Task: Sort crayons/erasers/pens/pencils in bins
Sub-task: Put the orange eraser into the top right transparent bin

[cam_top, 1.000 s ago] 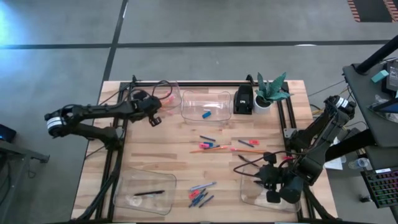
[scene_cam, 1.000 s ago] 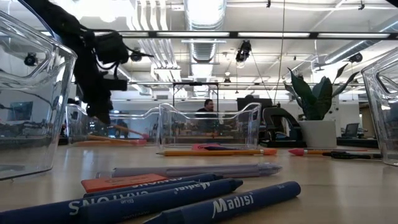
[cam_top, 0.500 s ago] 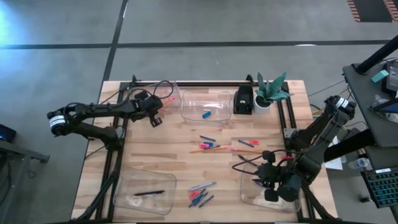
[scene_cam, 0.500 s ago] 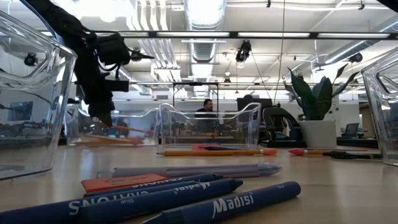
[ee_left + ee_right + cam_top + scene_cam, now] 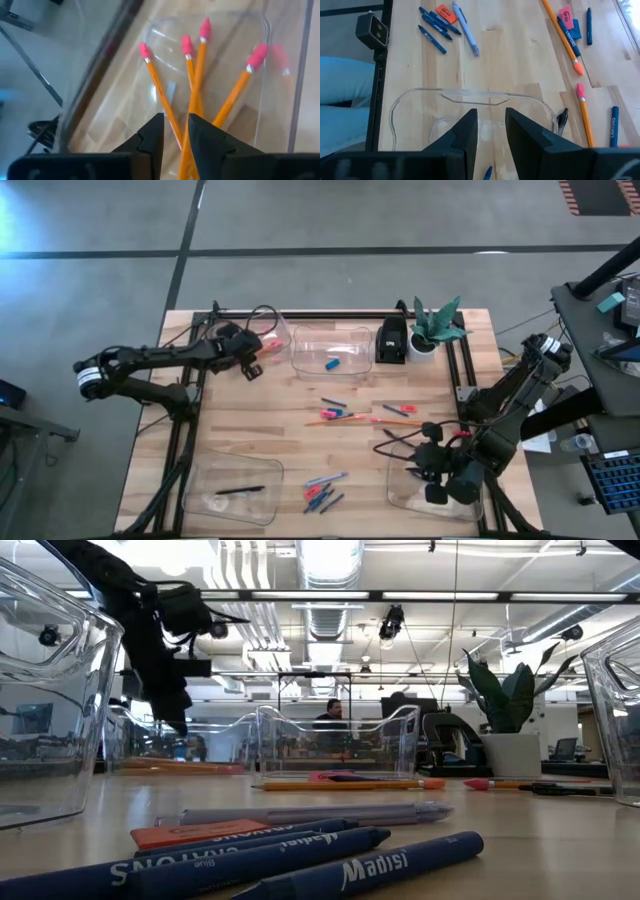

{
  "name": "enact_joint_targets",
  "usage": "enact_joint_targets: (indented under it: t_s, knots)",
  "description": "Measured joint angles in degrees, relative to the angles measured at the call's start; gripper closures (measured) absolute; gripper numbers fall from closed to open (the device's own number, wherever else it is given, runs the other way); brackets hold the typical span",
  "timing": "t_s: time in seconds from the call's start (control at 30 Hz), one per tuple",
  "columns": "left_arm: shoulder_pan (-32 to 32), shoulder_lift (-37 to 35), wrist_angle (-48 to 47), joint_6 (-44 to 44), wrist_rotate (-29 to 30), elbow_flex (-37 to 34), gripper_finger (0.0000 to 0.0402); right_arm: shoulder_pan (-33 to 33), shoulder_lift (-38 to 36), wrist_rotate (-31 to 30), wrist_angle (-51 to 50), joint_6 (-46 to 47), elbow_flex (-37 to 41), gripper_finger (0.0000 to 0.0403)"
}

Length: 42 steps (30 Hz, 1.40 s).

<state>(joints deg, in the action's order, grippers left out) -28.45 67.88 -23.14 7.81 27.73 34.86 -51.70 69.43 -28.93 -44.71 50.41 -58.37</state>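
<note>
Above the clear plastic bin [image 5: 268, 332] at the far left corner, the left gripper [image 5: 175, 131] hangs with fingers slightly apart, empty — four long orange pencils [image 5: 196, 95] lie inside. Over the near right bin [image 5: 470, 107], the right gripper [image 5: 491, 131] is partly open, holding nothing.

An open-plan robotics lab or workshop: exposed silver ventilation ducts [image 5: 325, 615] and strip lights run under a bare ceiling, the floor is polished grey concrete [image 5: 330, 220], and the pale wooden table [image 5: 290, 405] sits on a black metal frame [image 5: 190, 410] beside a cluttered dark workbench [image 5: 600, 330].
</note>
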Motion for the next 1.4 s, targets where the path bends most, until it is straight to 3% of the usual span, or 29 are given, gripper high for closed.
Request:
enact_joint_targets:
  t_s: [0.13, 0.27, 0.47, 0.57, 0.87, 1.0, 1.2, 1.4]
  knots:
    - [0.0, -1.4, -0.1, -0.1, 0.5, 3.0, 0.0326, 2.7, -0.2, -3.6, -0.5, 5.0, 0.0, 0.0312]
    - [0.4, -4.0, 0.1, -3.7, -1.0, 7.9, 0.0326, 7.9, -0.8, -2.3, -5.0, 11.1, -0.1, 0.0312]
    - [3.1, -7.5, 1.6, -12.0, -19.4, 12.6, 0.0326, 15.9, -0.9, 2.8, -12.5, 10.1, -0.3, 0.0312]
    - [8.1, -8.0, 3.7, -14.1, -23.6, 12.4, 0.0326, 19.7, -1.5, 4.9, -14.5, 9.5, -0.3, 0.0309]
    - [31.2, -4.9, 17.4, -16.5, -22.6, 11.2, 0.0326, 29.8, -2.0, 17.1, -17.4, 4.8, 0.2, 0.0244]
    - [40.0, -2.7, 25.6, -16.5, -21.0, 11.2, 0.0326, 33.4, -1.5, 19.0, -20.6, 2.7, 1.0, 0.0219]
    - [50.4, 1.0, 38.7, -15.2, -19.6, 11.2, 0.0326, 37.7, -1.5, 20.2, -22.5, -3.9, 3.1, 0.022]
    - [56.6, 4.8, 47.9, -11.2, -19.1, 11.9, 0.0327, 40.9, -0.9, 22.9, -21.3, -12.0, 8.0, 0.0225]
